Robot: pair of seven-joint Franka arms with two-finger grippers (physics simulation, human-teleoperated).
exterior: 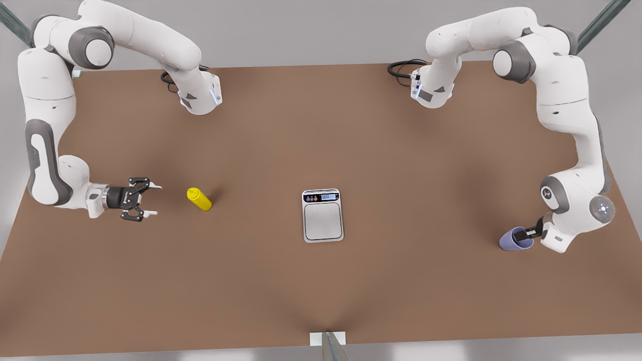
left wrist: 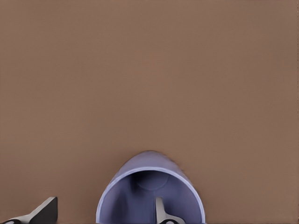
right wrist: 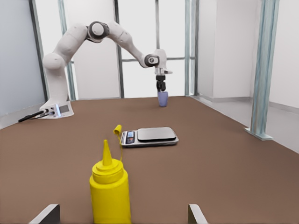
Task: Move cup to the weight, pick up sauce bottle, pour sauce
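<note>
While the right gripper (exterior: 150,200) is waiting at the front view's left, jaws spread wide and empty, the sauce bottle (exterior: 199,198) is standing just beside it, untouched. Moving across, the weight (exterior: 323,215) is sitting mid-table with its plate bare. Over at the front view's right, the left gripper (exterior: 529,233) is straddling the rim of the cup (exterior: 515,239), one finger (left wrist: 161,212) inside and one outside the wall; whether it is pinching yet, I cannot tell. To do this well, it should be closing firmly on that wall, lifting straight up and keeping the cup level on its way to the plate. The right wrist view is revealing a pointed nozzle with its little cap hanging aside, while the left wrist view is showing the cup's inside empty.
</note>
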